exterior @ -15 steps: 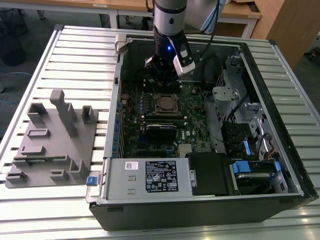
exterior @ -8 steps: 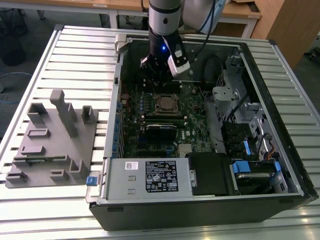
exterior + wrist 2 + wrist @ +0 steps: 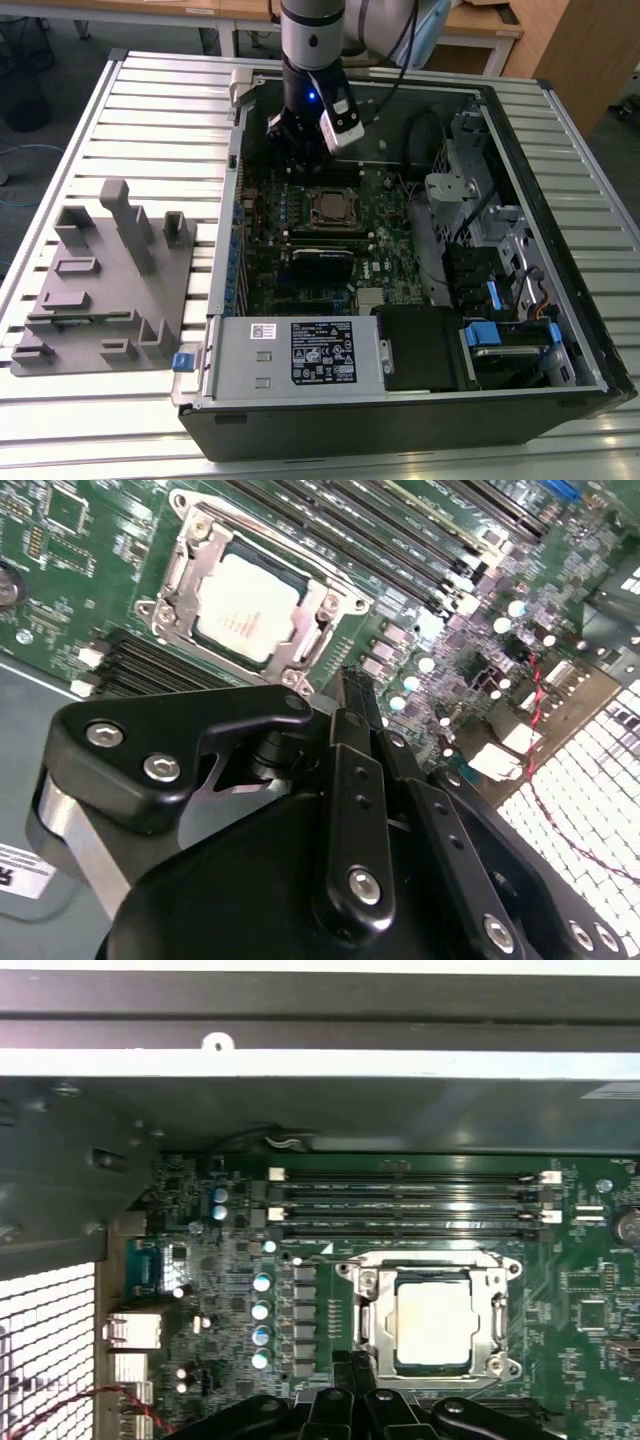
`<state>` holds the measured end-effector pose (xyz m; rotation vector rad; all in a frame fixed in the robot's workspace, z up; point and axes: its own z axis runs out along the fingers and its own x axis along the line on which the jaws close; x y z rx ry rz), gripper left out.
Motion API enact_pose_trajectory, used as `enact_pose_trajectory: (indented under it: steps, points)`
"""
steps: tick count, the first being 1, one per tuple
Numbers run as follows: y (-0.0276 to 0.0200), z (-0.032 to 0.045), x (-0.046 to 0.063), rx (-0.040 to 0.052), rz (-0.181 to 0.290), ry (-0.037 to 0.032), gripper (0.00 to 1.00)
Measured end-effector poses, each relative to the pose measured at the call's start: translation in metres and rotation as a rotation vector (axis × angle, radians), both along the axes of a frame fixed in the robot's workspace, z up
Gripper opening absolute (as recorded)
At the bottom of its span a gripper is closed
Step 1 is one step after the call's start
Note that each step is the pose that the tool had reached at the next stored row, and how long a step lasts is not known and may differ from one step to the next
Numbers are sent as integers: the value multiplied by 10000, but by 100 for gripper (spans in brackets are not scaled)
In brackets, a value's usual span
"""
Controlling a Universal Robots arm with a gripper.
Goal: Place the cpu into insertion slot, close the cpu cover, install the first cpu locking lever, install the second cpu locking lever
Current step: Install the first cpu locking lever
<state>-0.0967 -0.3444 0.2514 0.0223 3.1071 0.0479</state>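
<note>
The gripper, clenched on nothing, hovers just past the far edge of the cover, which lies flat over the seated cpu.

One corner of the cpu cover behind the gripper

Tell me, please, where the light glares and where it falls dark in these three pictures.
In both wrist views glare washes the cpu top pale, while the gripper is a dark mass with small highlights on its screws. In the exterior view the table slats shine brightly and the computer case inside lies in shade.
</note>
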Motion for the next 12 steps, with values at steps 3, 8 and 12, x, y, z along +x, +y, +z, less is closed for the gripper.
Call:
enact_pose_trajectory:
  steps: [3, 8, 12]
  points:
    - [1, 0, -14, 0, 1, 0, 10]
    - [0, 22, -16, -1, 0, 1, 10]
    - [0, 73, -16, -1, 0, 1, 10]
